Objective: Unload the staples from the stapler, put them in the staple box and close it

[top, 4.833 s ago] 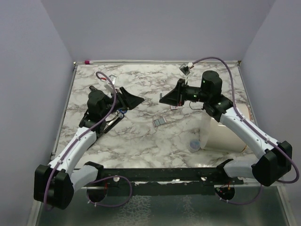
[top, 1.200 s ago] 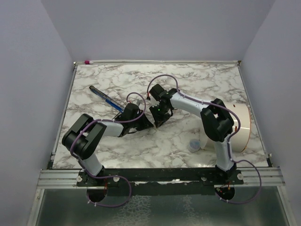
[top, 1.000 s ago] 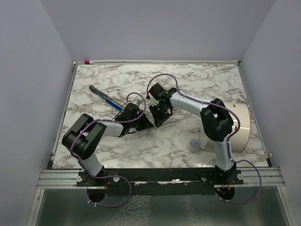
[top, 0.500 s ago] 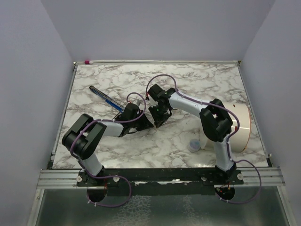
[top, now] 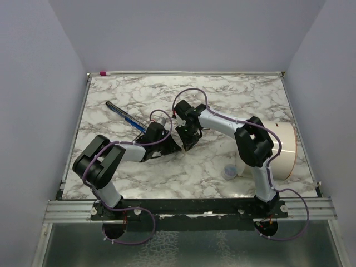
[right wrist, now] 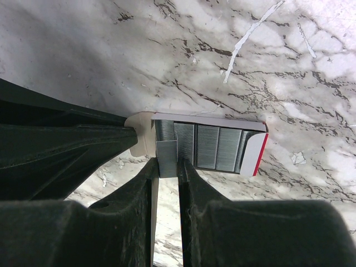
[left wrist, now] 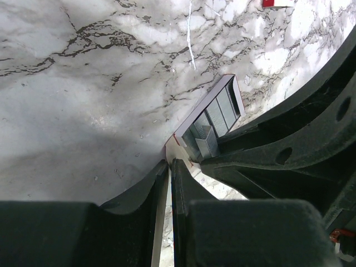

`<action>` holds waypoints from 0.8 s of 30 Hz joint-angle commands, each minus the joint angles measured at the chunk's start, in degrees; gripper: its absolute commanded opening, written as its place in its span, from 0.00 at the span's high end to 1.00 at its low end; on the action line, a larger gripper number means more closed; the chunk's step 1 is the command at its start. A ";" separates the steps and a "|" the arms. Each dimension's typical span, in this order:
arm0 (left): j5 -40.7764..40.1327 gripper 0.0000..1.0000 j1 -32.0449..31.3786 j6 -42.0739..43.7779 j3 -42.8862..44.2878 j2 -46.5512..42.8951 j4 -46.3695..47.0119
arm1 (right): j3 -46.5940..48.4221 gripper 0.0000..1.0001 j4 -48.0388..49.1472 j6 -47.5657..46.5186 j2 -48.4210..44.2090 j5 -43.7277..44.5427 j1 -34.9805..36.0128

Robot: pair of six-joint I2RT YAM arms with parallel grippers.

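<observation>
A small white box with red edges [right wrist: 253, 151] lies on the marble, with several silvery strips of staples [right wrist: 217, 146] inside. My right gripper [right wrist: 167, 164] is shut on one staple strip [right wrist: 167, 151] that sticks out of the box's near side. My left gripper [left wrist: 169, 162] is shut on the box's white end flap [left wrist: 179, 148]. In the left wrist view the box [left wrist: 216, 111] and the pinched strip [left wrist: 207, 146] lie beside the right gripper's black fingers [left wrist: 278, 150]. From above, both grippers [top: 169, 146] [top: 186, 144] meet at mid-table. The stapler shows in the top view.
A long blue-black stapler [top: 127, 118] lies behind the left gripper. A white roll [top: 281, 147] stands at the right edge with a small clear cap [top: 229, 171] beside it. A pink-tipped piece [top: 103, 73] sits at the back left corner.
Several seconds back the arms were apart, the box lying between them. Over the last second the right arm's elbow drifted slightly left; both grips are unchanged.
</observation>
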 commanded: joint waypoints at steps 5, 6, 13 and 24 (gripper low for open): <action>-0.38 0.87 -0.09 1.46 -2.08 0.16 -7.32 | 1.87 0.81 -1.01 0.53 1.59 1.57 0.85; -0.37 0.87 -0.09 1.45 -2.07 0.24 -7.30 | 1.91 0.81 -1.09 0.53 1.59 1.65 0.87; -0.40 0.87 -0.09 1.41 -1.98 0.08 -7.41 | 1.84 0.77 -1.06 0.29 1.42 1.49 1.05; -0.29 0.87 -0.09 1.50 -2.07 -0.01 -7.49 | 0.90 0.69 0.64 0.84 -3.58 2.50 1.01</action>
